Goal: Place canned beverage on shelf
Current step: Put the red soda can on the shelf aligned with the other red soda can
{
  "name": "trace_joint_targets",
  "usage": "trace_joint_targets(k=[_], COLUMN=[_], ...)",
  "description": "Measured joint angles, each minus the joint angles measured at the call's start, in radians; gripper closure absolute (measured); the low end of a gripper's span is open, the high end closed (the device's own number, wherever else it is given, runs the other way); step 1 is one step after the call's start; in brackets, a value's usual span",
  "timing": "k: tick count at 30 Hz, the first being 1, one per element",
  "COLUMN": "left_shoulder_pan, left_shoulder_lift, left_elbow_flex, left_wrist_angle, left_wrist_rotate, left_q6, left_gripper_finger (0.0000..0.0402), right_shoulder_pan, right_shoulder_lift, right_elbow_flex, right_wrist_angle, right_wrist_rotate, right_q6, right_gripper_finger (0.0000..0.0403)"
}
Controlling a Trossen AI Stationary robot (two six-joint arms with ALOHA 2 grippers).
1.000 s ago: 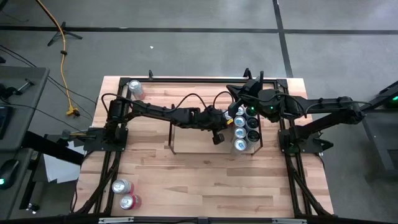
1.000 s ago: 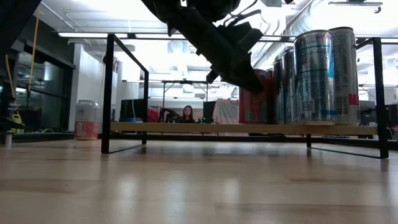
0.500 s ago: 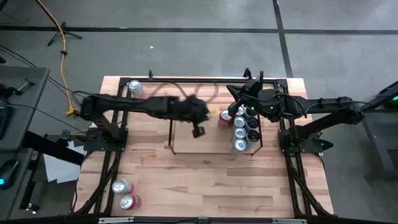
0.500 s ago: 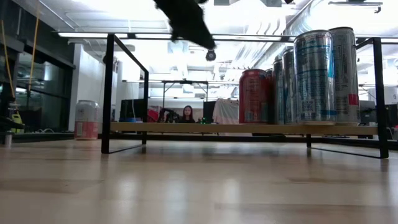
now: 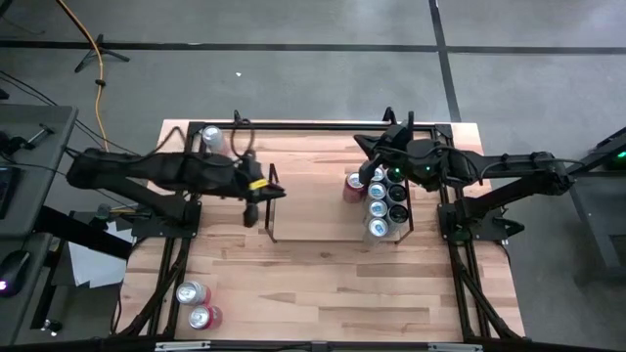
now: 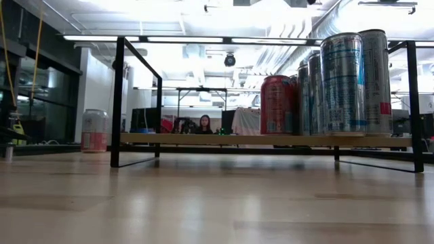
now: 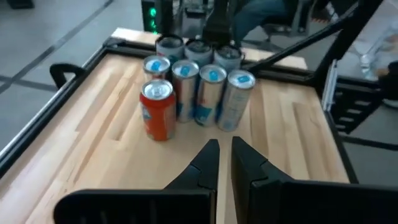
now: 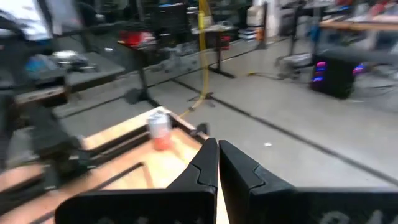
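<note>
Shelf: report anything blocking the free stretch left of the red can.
Nothing visible does. The shelf is bare from its left end frame to the red can. The left gripper hangs above that end, out of the low view.

Your left end effector (image 5: 271, 191) hovers over the low black wire shelf's (image 5: 269, 220) left end. A red can (image 5: 353, 187) stands beside seven silver cans (image 5: 378, 208) at its right end.
</note>
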Motion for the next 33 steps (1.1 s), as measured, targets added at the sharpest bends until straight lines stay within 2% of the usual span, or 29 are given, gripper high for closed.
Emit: trace_joint_targets(k=[4, 7, 14, 17, 21, 25, 29, 33], left_shoulder_pan=[-0.001, 0.008, 0.028, 0.028, 0.02, -0.034, -0.096, -0.139], left_shoulder_lift=[-0.075, -0.119, -0.172, -0.177, -0.177, -0.155, -0.123, -0.097], left_elbow_flex=[0.0, 0.0, 0.0, 0.016, 0.074, 0.139, 0.185, 0.219], left_wrist_angle=[0.005, 0.003, 0.002, -0.002, -0.006, -0.038, -0.045, -0.045], left_wrist_rotate=[-0.069, -0.162, -0.18, -0.121, 0.016, 0.121, 0.205, 0.272], left_q6=[-0.015, 0.016, 0.026, 0.013, -0.065, -0.132, -0.141, -0.158], left_gripper_finger=[0.0401, 0.0401, 0.04, 0.0383, 0.0329, 0.0251, 0.0175, 0.0118], right_shoulder_pan=[0.0, 0.001, 0.0, 0.0, 0.0, 0.0, 0.0, 0.0], right_shoulder_lift=[0.0, 0.0, 0.0, 0.0, 0.0, 0.0, 0.0, 0.002], right_elbow_flex=[0.0, 0.0, 0.0, 0.0, 0.0, 0.0, 0.0, 0.0], right_wrist_angle=[0.008, 0.008, 0.007, 0.007, 0.007, 0.007, 0.007, 0.007], right_wrist_rotate=[-0.176, -0.255, -0.272, -0.272, -0.272, -0.272, -0.271, -0.27], right_q6=[-0.03, -0.041, -0.032, -0.03, -0.03, -0.035, -0.037, -0.03], right_gripper_finger=[0.0403, 0.0403, 0.0403, 0.0403, 0.0403, 0.0403, 0.0403, 0.0402])
